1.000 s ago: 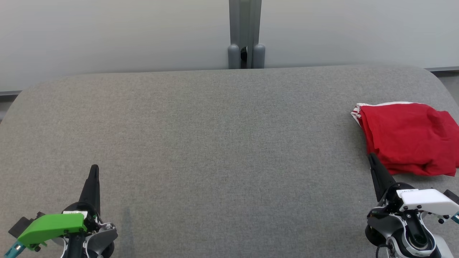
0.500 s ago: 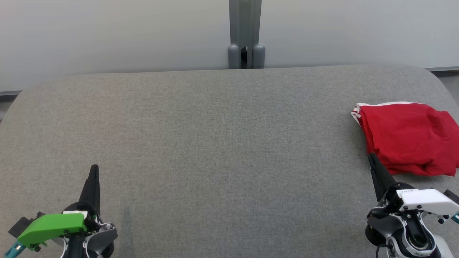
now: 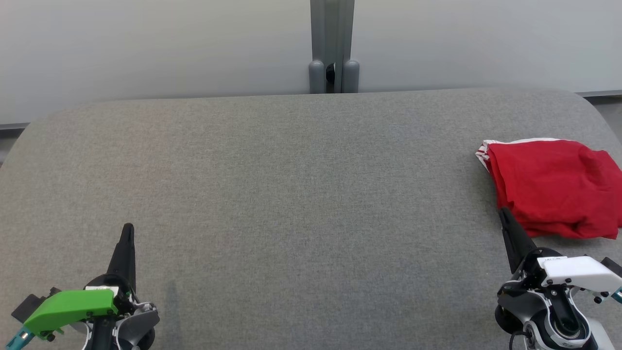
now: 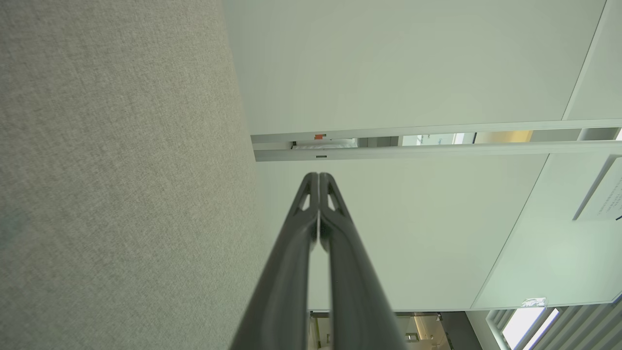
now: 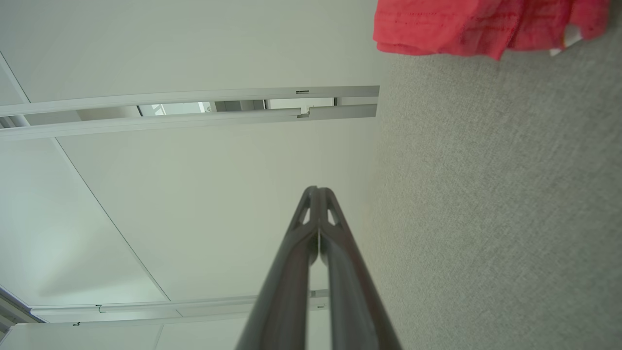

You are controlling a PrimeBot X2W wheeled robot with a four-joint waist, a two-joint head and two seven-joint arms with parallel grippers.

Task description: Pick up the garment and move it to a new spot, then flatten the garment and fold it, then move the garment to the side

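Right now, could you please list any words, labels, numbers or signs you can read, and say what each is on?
Nothing reads clearly.
Right label, white, on the right gripper: dark print, too small to read.
Left label, white, on the left gripper: too small to read.
Wall sign: lines of text, blurred.
Red garment: no print visible.

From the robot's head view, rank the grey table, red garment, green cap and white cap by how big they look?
1. Grey table.
2. Red garment, cut off at the picture's edge.
3. Green cap and white cap: about alike, both near the camera, so unranked.
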